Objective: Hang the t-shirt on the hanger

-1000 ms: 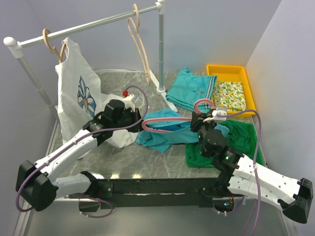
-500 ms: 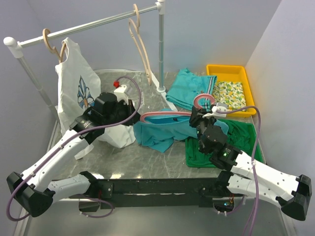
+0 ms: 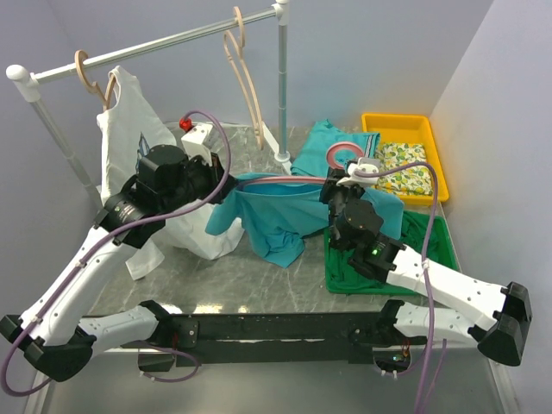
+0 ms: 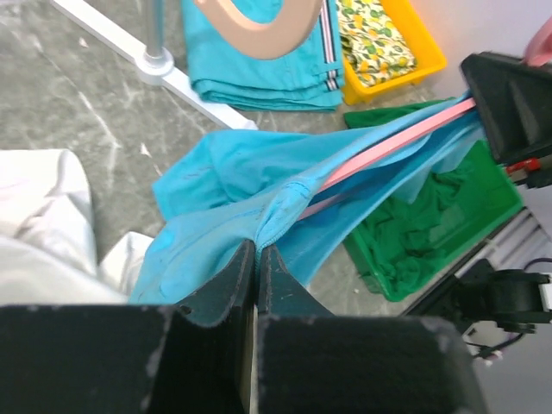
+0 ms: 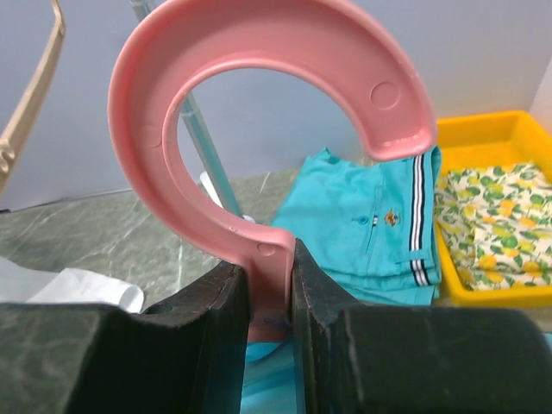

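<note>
Pink plastic hanger (image 3: 343, 157) sits roughly level. Its long axis runs left-right across the top view, with the hook at the right end curling up toward the back wall. The right end effector (image 3: 338, 185) is clamped on the neck just under that hook. The right wrist cam shows this best: the neck is squeezed between both fingers (image 5: 226, 302), and the hook opens to the right in that view.

The t-shirt (image 3: 278, 216) is strung up above the counter (image 3: 216, 285), stretched between the two arms, with its lower part sagging down.

The left end effector (image 3: 222, 185) is pinched together on a fold at the shirt's left end, which only really reads from the left wrist cam. That cam also shows a pink arm of the hanger running inside the fabric. From the top it's just a thin pink line along the shirt's upper edge.
</note>
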Tool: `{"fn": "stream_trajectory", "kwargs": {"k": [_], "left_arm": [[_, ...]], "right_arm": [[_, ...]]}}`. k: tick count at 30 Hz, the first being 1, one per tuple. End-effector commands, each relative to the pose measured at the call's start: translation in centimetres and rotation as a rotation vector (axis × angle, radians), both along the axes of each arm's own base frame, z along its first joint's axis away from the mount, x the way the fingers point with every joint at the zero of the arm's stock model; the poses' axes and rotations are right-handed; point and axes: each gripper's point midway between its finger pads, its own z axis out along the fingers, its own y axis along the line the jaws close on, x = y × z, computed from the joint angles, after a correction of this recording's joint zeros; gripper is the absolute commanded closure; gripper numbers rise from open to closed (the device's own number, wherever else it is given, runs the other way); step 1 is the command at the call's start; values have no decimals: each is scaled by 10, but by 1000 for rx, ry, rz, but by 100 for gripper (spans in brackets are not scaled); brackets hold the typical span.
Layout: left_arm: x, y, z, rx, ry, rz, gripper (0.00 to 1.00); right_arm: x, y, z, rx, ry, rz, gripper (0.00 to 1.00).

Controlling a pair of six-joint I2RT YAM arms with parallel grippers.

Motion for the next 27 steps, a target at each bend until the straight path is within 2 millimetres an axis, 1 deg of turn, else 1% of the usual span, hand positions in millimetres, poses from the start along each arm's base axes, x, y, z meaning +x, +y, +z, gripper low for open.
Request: {"fn": "stream_trajectory", "kwargs": {"k": [1, 2, 4, 5, 6, 7, 8, 9, 10, 11, 13, 14, 15, 17, 18, 19, 20, 21, 22, 25, 26, 27], "left_arm": [[-4, 25, 6, 83, -49, 53, 99], [-7, 27, 2, 88, -45, 52, 99], [-7, 27, 3, 81, -55, 53, 99], [-6, 27, 4, 79, -63, 52, 99], [-5, 26, 9, 69, -79, 53, 99], [-1, 29, 11, 79, -85, 78, 99], [2, 28, 22, 69, -102, 82, 99], [3, 27, 28, 64, -110, 80, 99], [2, 24, 41, 42, -135, 64, 99], [1, 20, 46, 33, -141, 43, 99], [-3, 15, 56, 12, -153, 9, 99], [-4, 12, 56, 10, -145, -9, 99], [-5, 14, 56, 17, -141, -8, 99], [-6, 23, 50, 52, -135, 25, 99], [-6, 26, 45, 66, -128, 35, 99], [-7, 29, 35, 90, -113, 40, 99], [-10, 32, 26, 114, -95, 35, 99], [-11, 33, 20, 126, -84, 34, 99], [-10, 33, 8, 145, -60, 31, 99], [-13, 25, -4, 139, -35, -9, 96], [-12, 24, -4, 137, -37, -10, 95], [-10, 22, 0, 130, -53, -12, 95]], "right_arm": [[-4, -26, 42, 2, -60, -108, 100], [-1, -21, 41, -9, -57, -99, 100], [0, -10, 39, -26, -50, -65, 100], [1, -1, 35, -51, -44, -42, 100], [-4, 11, 36, -44, -60, -6, 100], [-7, 17, 33, -82, -57, 2, 100], [-8, 27, 27, -108, -48, 15, 100], [-13, 32, 28, -119, -49, 10, 100], [-14, 36, 28, -123, -49, 10, 100], [-14, 40, 26, -132, -44, 12, 100], [-11, 35, 27, -132, -33, -25, 100], [-10, 30, 31, -114, -41, -56, 100], [-9, 24, 33, -124, -39, -80, 100], [-8, 12, 40, -107, -46, -87, 100], [-9, 11, 43, -69, -54, -77, 100], [-9, 9, 46, -56, -63, -65, 100], [-12, 3, 52, -36, -71, -61, 100], [-13, 4, 54, -23, -77, -51, 100], [-13, 3, 56, -18, -81, -52, 100], [-12, 10, 60, -17, -77, -29, 100], [-14, 20, 59, -34, -74, 19, 100], [-16, 27, 58, -26, -76, 45, 100]]}}
